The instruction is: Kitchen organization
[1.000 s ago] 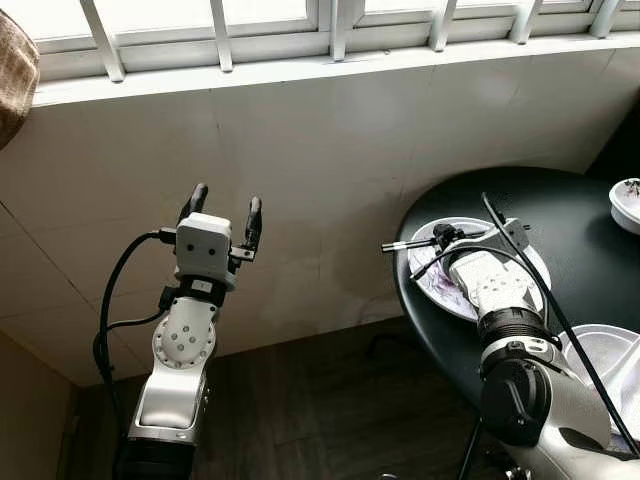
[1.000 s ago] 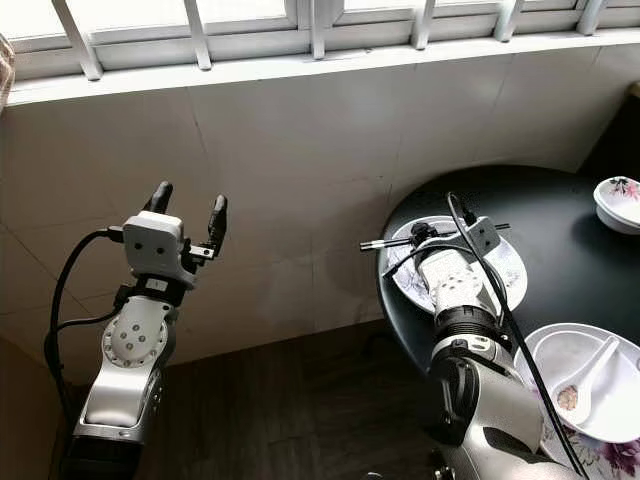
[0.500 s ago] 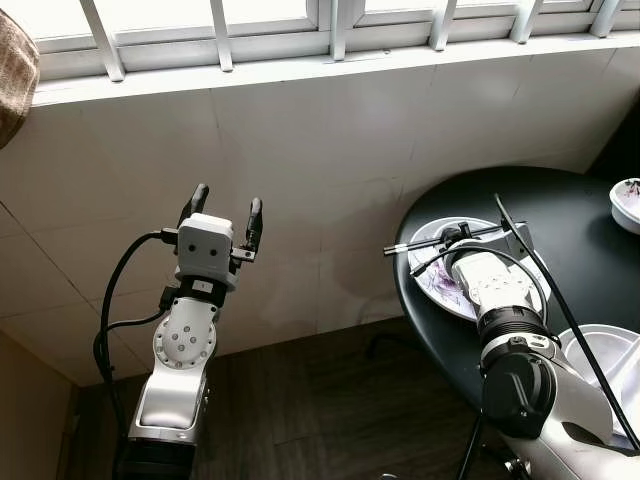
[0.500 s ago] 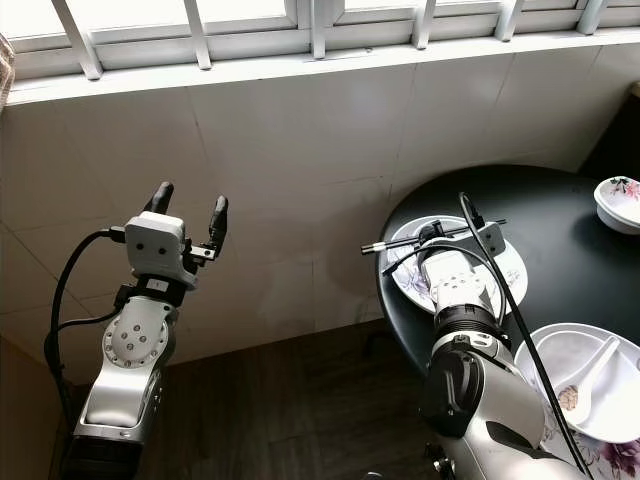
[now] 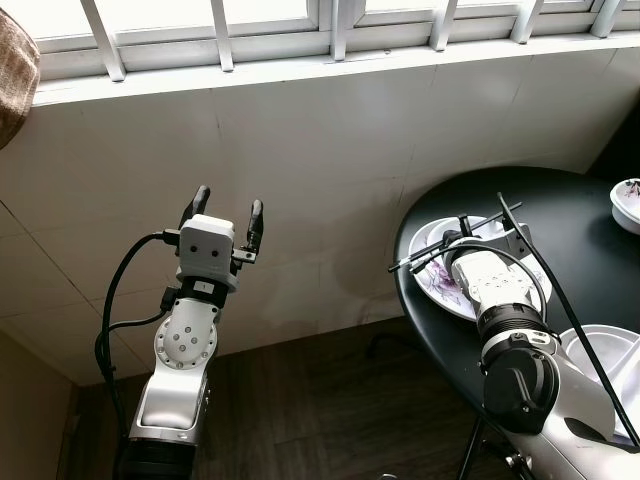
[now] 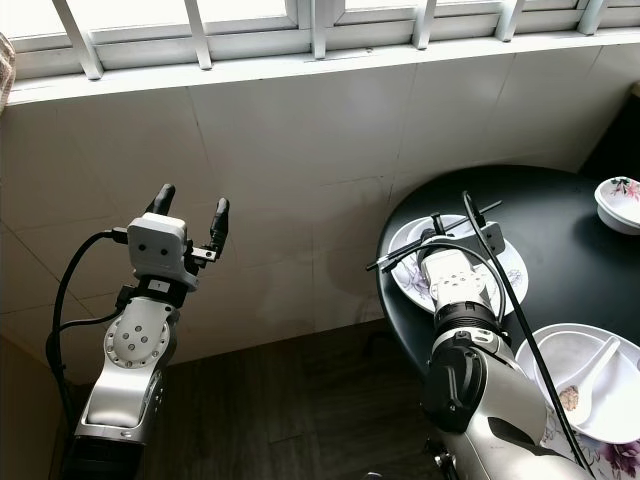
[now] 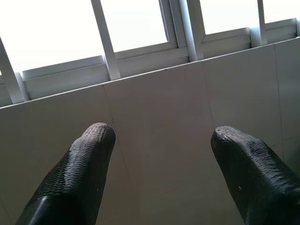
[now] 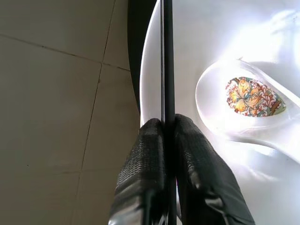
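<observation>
Plate on table, right, wall behind.

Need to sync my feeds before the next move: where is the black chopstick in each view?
Left eye view: chopstick slanting over the white plate.
Right eye view: same slant, above the plate.
Left wrist view: window and tiled wall instead.
Right wrist view: chopstick pinched by the right gripper.
Shared landmark: the plate.

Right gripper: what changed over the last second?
The right gripper, shut on the black chopsticks above the white plate, rolled its wrist: the chopsticks went from nearly level to tilted, far end up, near end down. The left gripper stayed open and raised by the wall; table and dishes unchanged.
</observation>
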Controlling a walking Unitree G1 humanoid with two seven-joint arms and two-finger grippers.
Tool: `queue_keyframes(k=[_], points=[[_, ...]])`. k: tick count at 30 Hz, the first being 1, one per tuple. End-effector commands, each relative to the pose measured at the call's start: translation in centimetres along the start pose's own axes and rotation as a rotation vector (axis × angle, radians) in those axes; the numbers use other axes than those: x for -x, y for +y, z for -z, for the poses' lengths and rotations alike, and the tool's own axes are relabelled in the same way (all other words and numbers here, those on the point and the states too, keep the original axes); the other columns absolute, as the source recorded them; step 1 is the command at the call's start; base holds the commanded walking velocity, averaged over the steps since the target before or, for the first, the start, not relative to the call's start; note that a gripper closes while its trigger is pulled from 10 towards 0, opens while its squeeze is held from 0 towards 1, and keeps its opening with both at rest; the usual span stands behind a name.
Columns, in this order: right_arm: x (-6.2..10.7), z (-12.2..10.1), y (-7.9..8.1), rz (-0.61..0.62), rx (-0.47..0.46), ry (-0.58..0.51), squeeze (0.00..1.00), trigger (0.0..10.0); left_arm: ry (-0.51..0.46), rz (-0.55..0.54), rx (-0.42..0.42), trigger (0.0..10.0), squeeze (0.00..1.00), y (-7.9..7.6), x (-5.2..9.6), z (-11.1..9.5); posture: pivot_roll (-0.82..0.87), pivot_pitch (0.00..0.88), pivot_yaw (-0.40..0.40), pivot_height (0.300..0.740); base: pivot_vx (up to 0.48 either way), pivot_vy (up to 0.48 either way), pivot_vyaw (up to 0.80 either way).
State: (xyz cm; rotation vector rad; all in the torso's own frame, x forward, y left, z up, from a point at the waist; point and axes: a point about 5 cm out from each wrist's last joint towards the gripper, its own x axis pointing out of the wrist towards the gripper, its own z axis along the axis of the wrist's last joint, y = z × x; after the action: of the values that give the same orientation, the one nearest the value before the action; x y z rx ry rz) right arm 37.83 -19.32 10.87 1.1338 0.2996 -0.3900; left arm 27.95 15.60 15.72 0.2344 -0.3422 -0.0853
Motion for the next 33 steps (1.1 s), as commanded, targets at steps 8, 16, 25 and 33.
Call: queue_keyframes(k=[8,16,25,33], points=[[0.2,-1.0,1.3,-0.099,-0.056,-0.068,0.0,0.0,0.019,0.012,-0.009,10.0,0.0,-0.3,0.0,0.4,0.0,0.0,-0.025,0.74,0.0,0.0,0.0],[1.0,-0.7,4.9,-0.326,-0.095,-0.074,0.0,0.0,0.02,0.016,-0.014,10.0,0.0,-0.2,0.0,0.4,0.0,0.0,-0.022,0.74,0.0,0.0,0.0],[2.7,0.1,8.0,-0.545,0.049,-0.069,0.0,0.0,0.021,0.012,-0.012,10.0,0.0,-0.2,0.0,0.4,0.0,0.0,-0.024,0.74,0.0,0.0,0.0],[4.8,2.0,8.8,-0.757,0.346,-0.042,0.0,0.0,0.026,0.007,-0.008,10.0,0.0,-0.1,0.0,0.4,0.0,0.0,-0.026,0.74,0.0,0.0,0.8]])
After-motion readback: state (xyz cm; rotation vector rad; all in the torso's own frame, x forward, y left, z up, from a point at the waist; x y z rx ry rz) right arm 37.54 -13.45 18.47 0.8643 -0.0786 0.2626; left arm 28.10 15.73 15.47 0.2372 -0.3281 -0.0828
